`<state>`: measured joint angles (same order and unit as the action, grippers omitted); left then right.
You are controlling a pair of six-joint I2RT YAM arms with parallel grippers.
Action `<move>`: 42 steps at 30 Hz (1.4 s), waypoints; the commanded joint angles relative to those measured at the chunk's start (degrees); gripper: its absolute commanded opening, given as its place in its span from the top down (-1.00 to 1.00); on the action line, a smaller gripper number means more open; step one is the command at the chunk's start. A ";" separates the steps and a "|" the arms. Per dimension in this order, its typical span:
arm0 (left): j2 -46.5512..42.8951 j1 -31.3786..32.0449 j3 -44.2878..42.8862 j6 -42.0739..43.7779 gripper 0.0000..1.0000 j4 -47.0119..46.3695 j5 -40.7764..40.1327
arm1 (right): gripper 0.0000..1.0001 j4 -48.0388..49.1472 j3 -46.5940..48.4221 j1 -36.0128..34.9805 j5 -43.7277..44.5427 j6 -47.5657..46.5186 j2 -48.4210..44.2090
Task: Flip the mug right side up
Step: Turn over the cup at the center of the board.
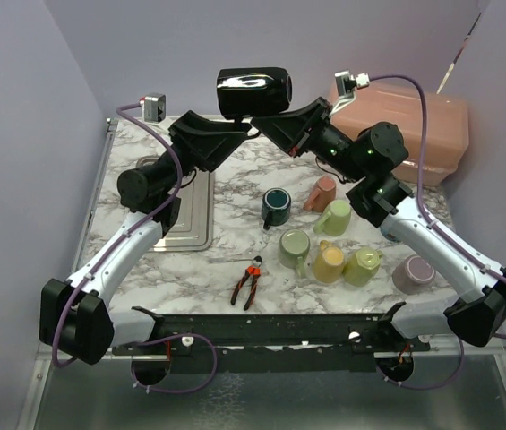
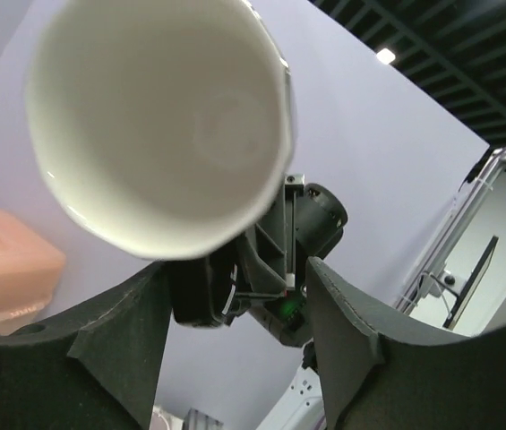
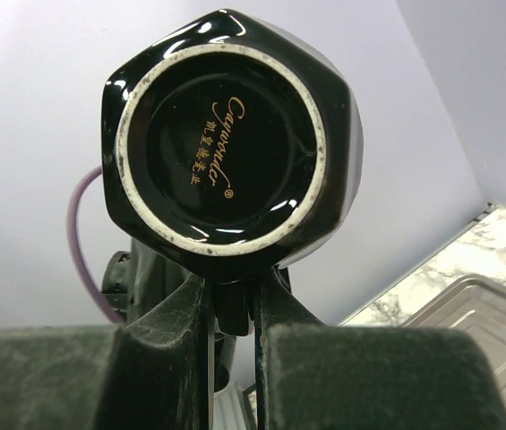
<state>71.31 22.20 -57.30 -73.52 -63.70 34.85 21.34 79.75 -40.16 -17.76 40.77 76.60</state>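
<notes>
A glossy black mug with a white inside hangs on its side high above the back of the table. In the right wrist view its base faces the camera, and my right gripper is shut on its handle just below. The left wrist view looks into the mug's white mouth. My left gripper sits just under that mouth, its jaws open with a wide gap and touching nothing. From above, the left gripper and right gripper meet under the mug.
Several mugs stand at the table's centre right: a dark teal one, a pink one on its side, green and yellow ones and a mauve one. Red-handled pliers, a metal tray and a pink bin are also there.
</notes>
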 commanded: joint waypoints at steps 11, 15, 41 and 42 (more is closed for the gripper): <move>1.34 0.38 2.22 -6.03 0.01 -8.28 -5.16 | 0.99 10.61 -2.57 0.34 -3.28 5.95 -1.77; 0.95 0.48 2.26 -4.56 0.13 -8.28 -3.92 | 0.99 12.00 -2.66 0.33 -4.03 6.15 -1.48; 2.08 0.88 -0.51 1.14 1.00 -0.61 -1.20 | 0.98 9.88 -4.99 0.37 -5.16 2.34 -0.52; 2.01 0.64 -0.62 1.42 1.00 0.13 -1.19 | 0.95 8.92 -5.15 0.35 -4.10 1.91 -0.81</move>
<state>72.99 23.31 -55.59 -75.35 -64.82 32.25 30.17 75.22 -39.38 -24.47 44.75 77.65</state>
